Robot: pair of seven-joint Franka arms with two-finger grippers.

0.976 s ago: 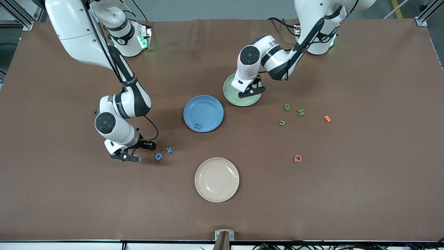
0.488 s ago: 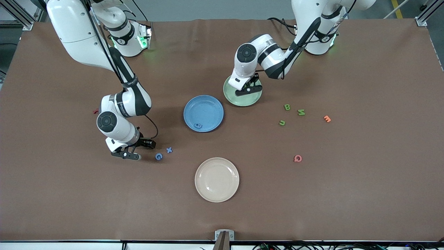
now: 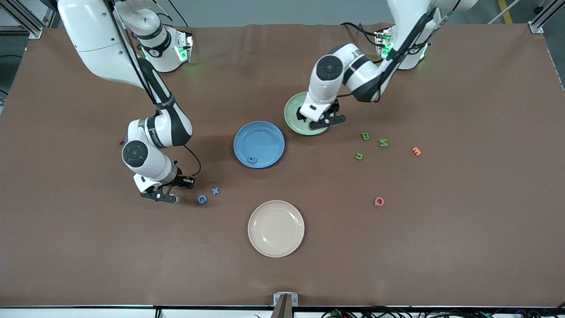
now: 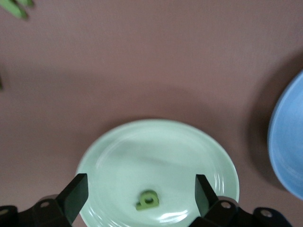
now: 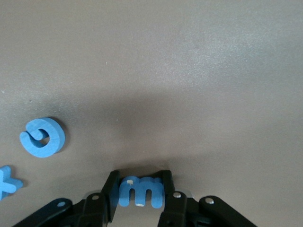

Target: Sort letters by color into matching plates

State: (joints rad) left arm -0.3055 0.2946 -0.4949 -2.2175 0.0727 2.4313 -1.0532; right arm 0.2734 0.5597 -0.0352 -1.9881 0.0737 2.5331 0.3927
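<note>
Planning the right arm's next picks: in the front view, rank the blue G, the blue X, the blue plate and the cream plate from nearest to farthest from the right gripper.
From the right gripper, shut on a blue letter:
1. Blue G, beside the gripper.
2. Blue X, just past the G.
3. Blue plate, then cream plate; the cream one lies nearer the camera.

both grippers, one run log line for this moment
left gripper: open over green plate, green letter on it | right gripper: shut on blue letter
</note>
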